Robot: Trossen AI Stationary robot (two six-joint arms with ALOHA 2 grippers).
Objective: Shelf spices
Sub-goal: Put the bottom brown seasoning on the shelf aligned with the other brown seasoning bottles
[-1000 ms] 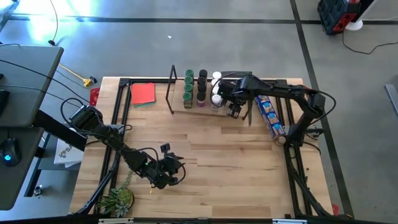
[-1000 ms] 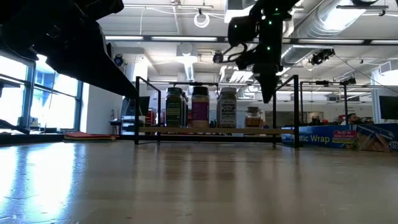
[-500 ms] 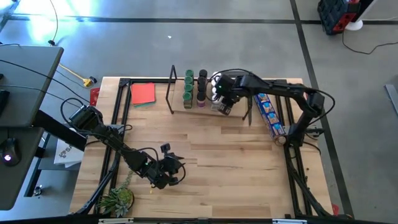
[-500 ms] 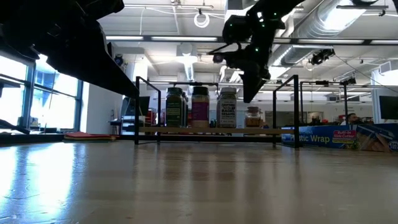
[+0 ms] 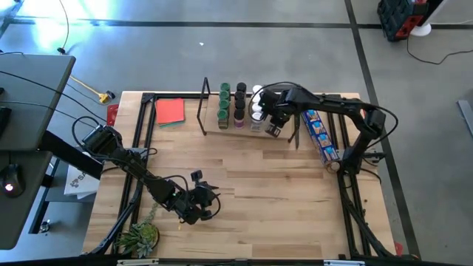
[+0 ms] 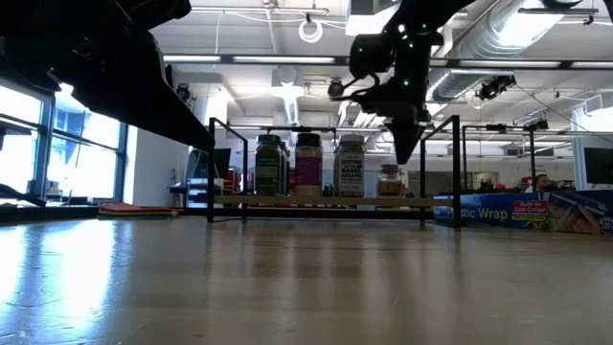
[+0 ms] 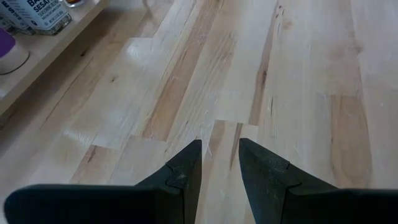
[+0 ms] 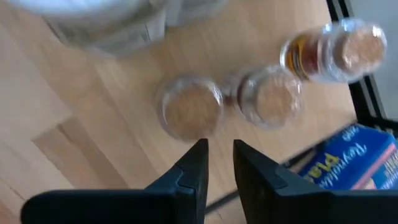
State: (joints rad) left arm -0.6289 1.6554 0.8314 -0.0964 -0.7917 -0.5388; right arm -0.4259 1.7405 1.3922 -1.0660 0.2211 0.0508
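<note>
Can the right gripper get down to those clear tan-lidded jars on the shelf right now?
Probably yes. The right gripper hangs directly above the clear tan-lidded jars at the shelf end nearest the blue packet, nothing between them. But its narrow gap must widen before it can take one.

Both hands (image 7: pixel 219 163) (image 8: pixel 217 163) narrowly parted, empty.

Two dark jointed arms, black cables looped alongside; end effector fingers (image 7: pixel 186 168) matte black, wedge-shaped.

blue packet (image 6: pixel 522 211), low view, right of shelf: "...tic Wrap"
blue packet, right wrist view: "Pla..."
white-label jar (image 7: pixel 37 12), left wrist view: "SESA..." partly readable
</note>
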